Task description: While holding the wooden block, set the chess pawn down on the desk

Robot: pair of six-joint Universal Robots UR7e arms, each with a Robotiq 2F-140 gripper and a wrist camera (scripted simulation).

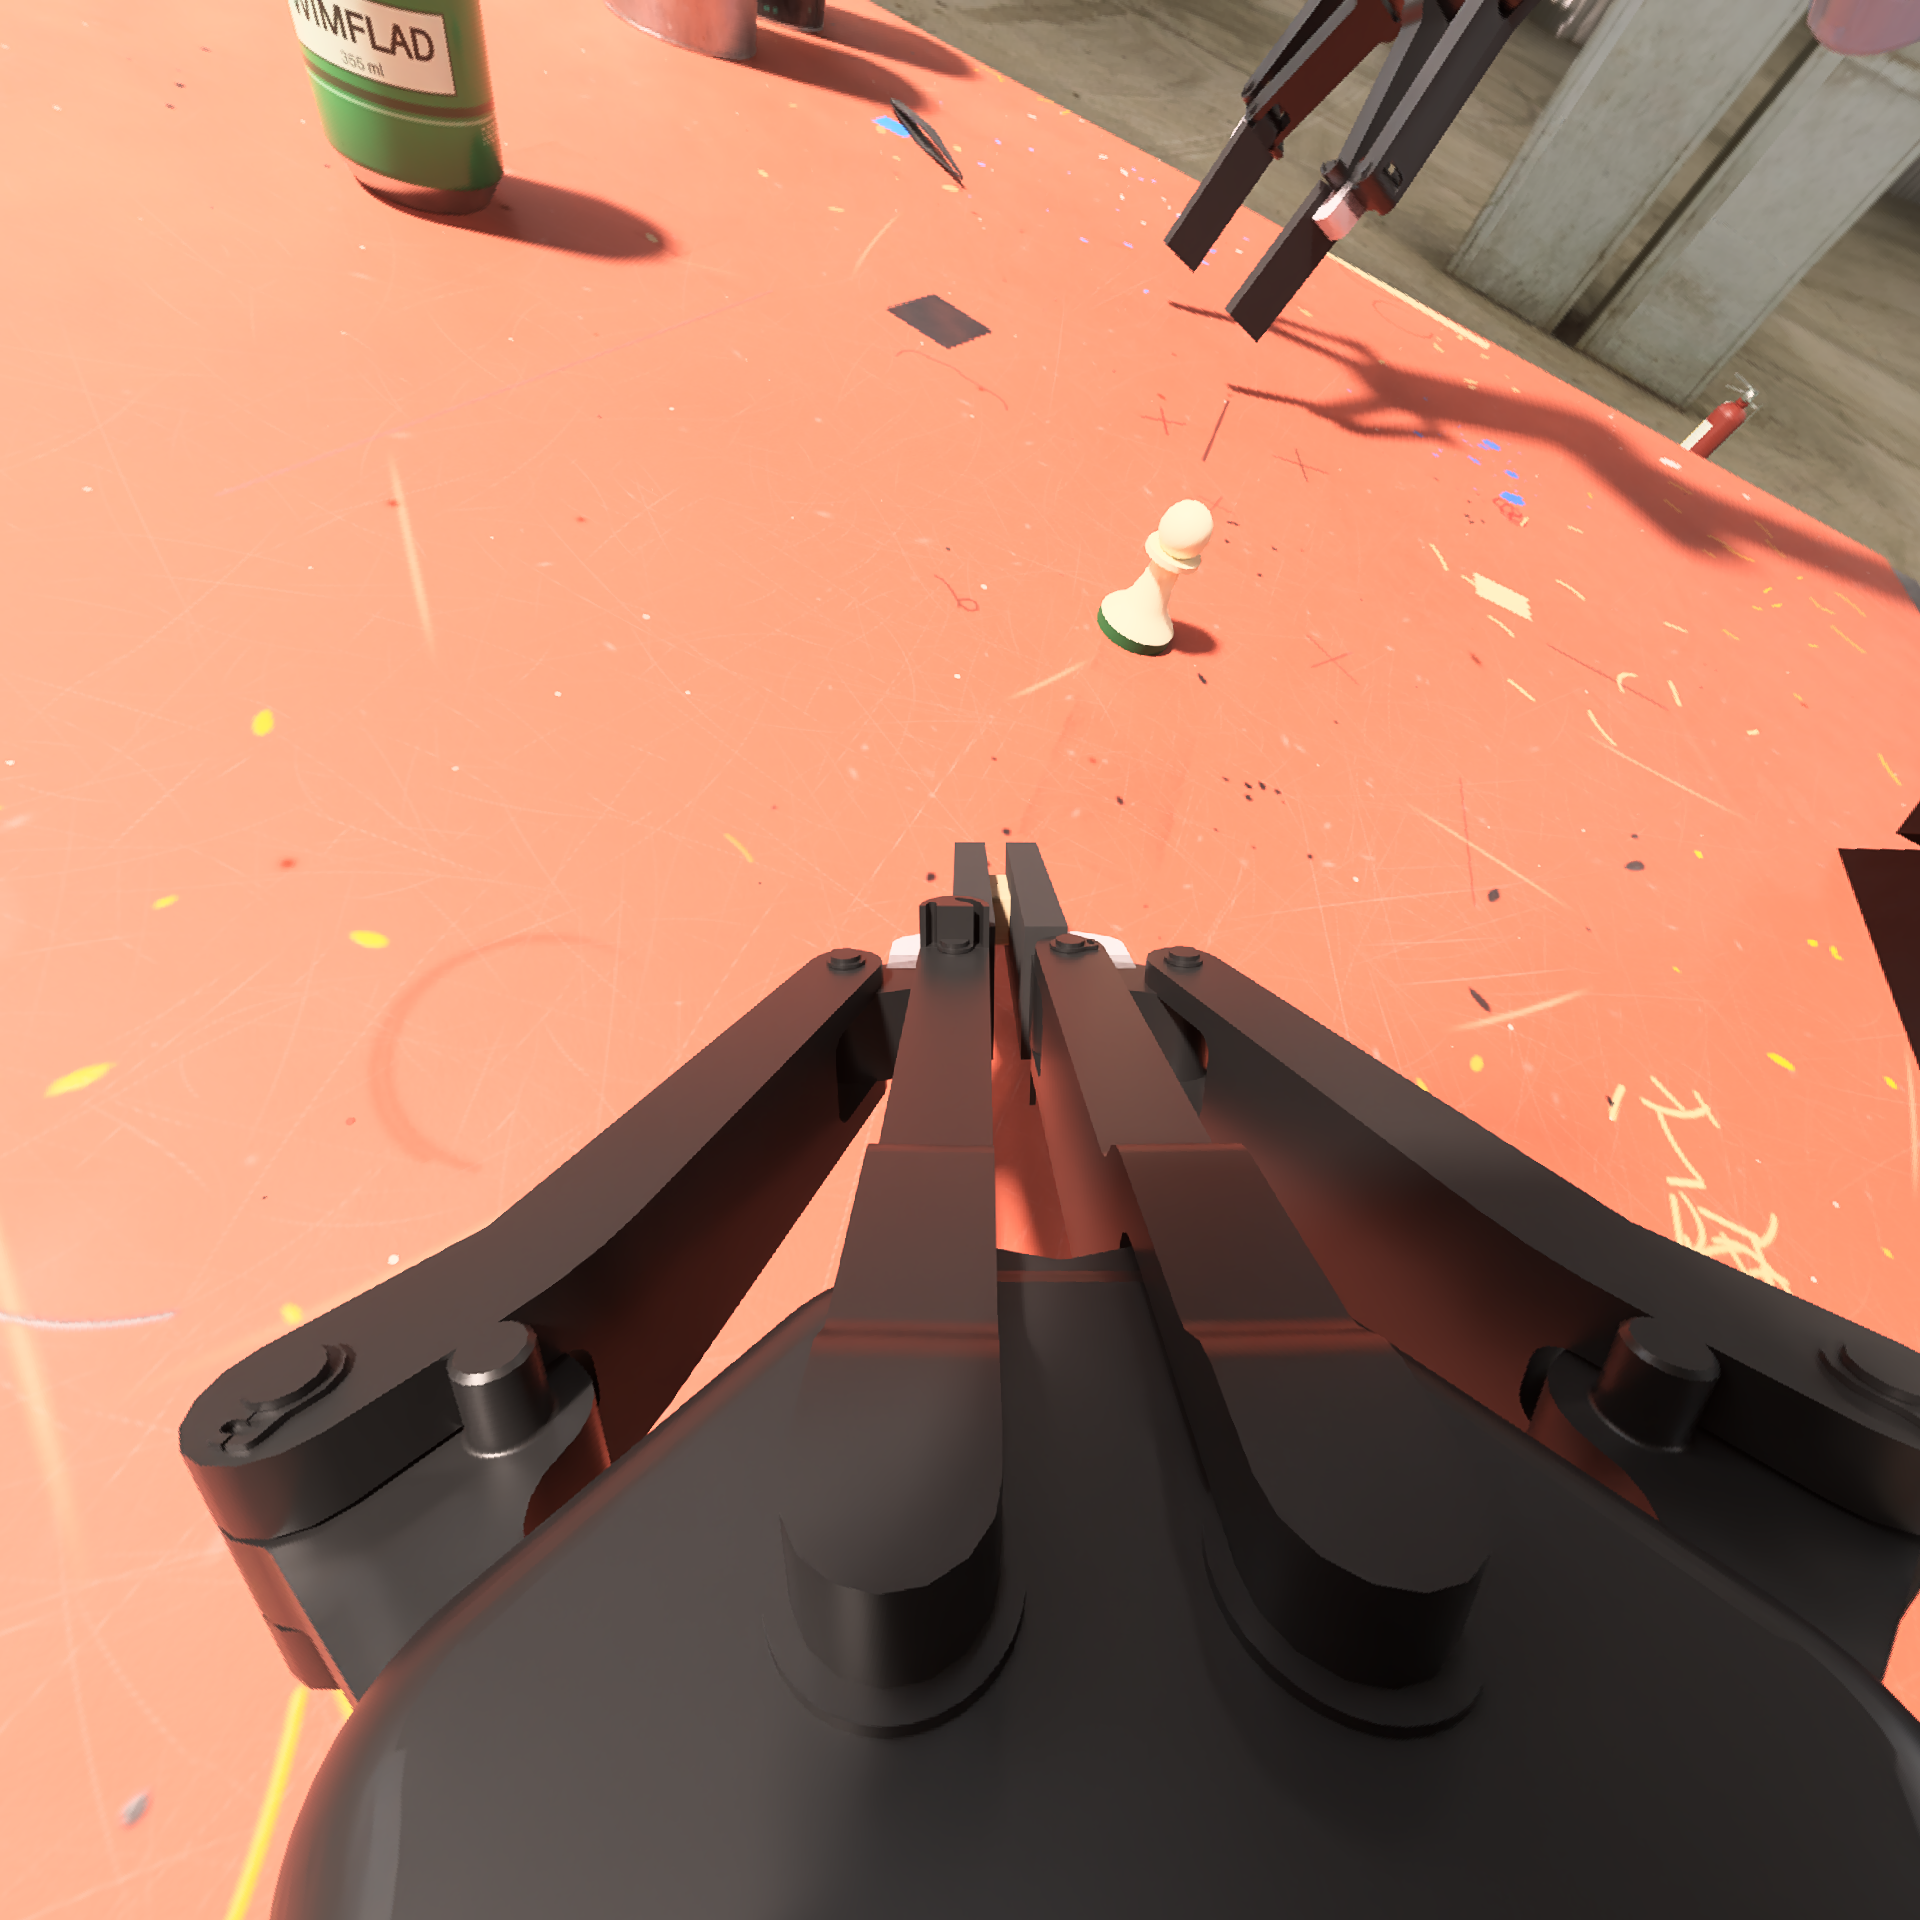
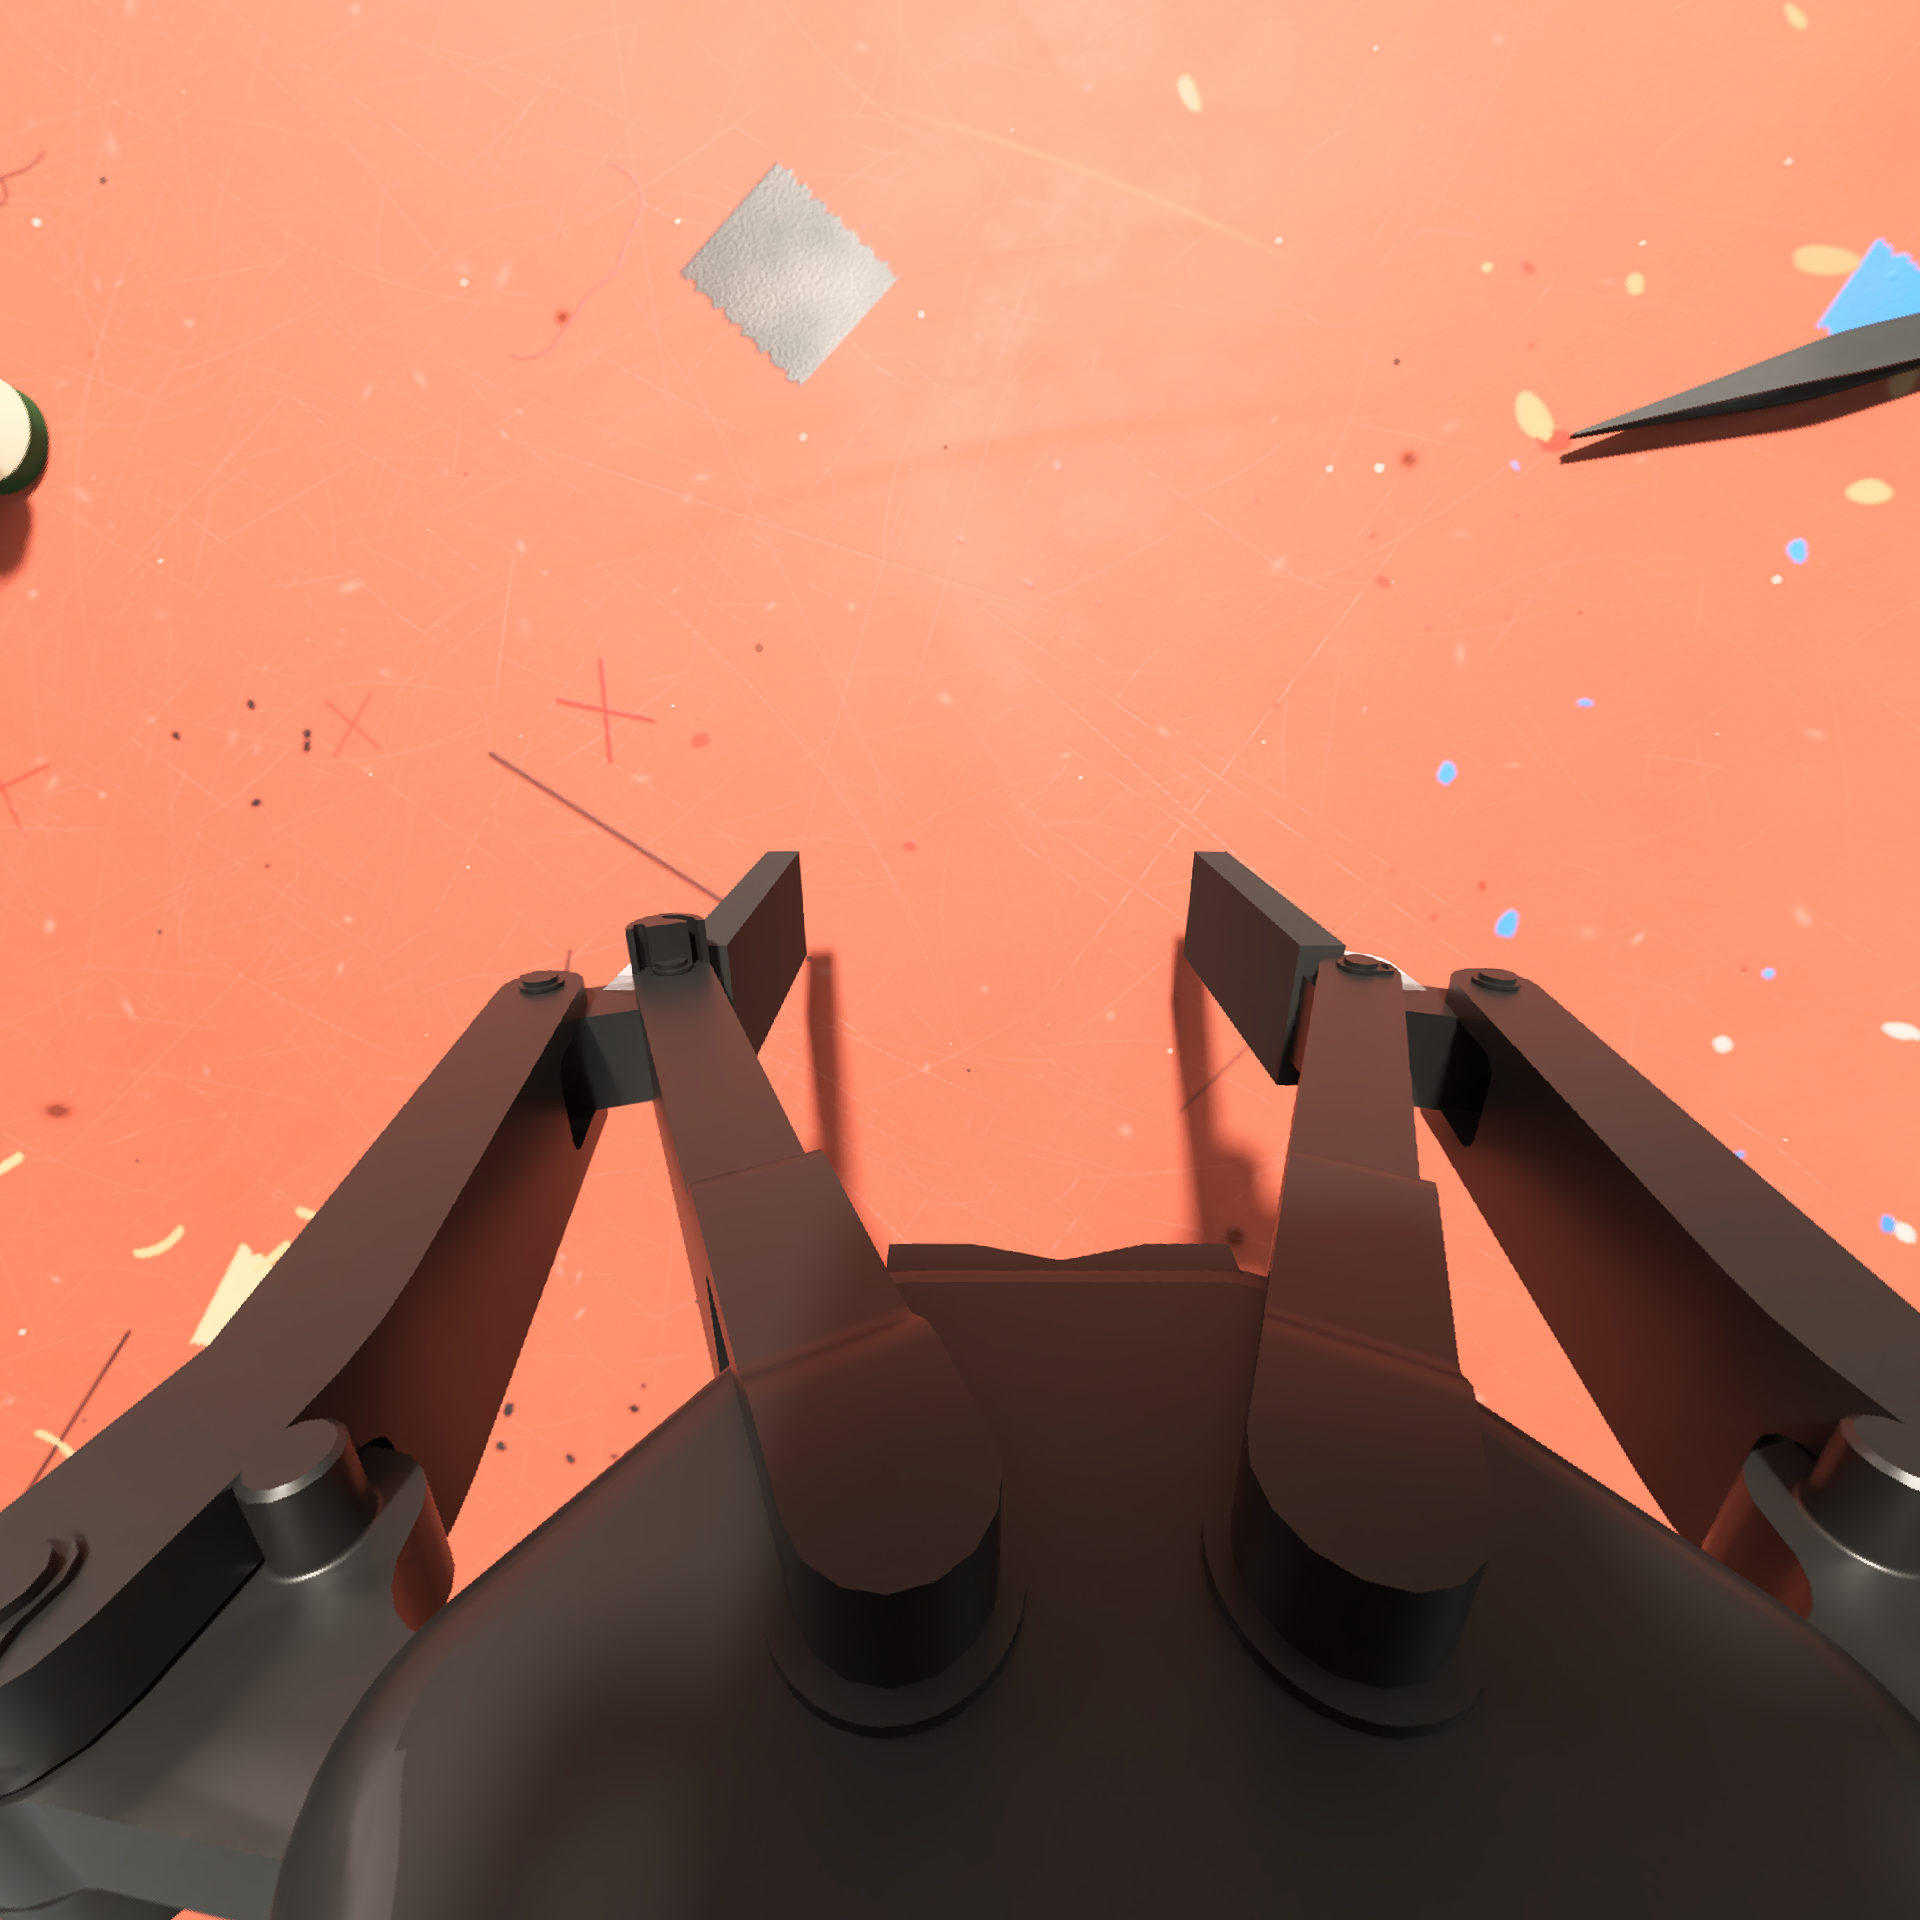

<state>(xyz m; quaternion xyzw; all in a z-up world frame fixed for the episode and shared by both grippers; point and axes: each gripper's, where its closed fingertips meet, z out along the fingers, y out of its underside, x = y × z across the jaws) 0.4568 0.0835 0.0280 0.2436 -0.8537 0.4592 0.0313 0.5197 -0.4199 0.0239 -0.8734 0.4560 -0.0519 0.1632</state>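
On worktop point(image 1: 623, 623), well ahead of left hand point(image 1: 995, 864): chess pawn point(image 1: 1153, 582) standing upright, released. Left hand pinching sliver of wooden block point(image 1: 1002, 894). Right hand point(image 2: 995, 935) hanging spread, empty. Advising: retreating upward, keeping block pinch firm.

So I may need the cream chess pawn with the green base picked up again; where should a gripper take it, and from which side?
Probably best from above. The cream chess pawn with the green base stands upright and alone on the scratched salmon-pink desk, so its narrow stem just under the round head suits the fingers. The open right gripper is free; the left gripper is shut on a thin wooden block.
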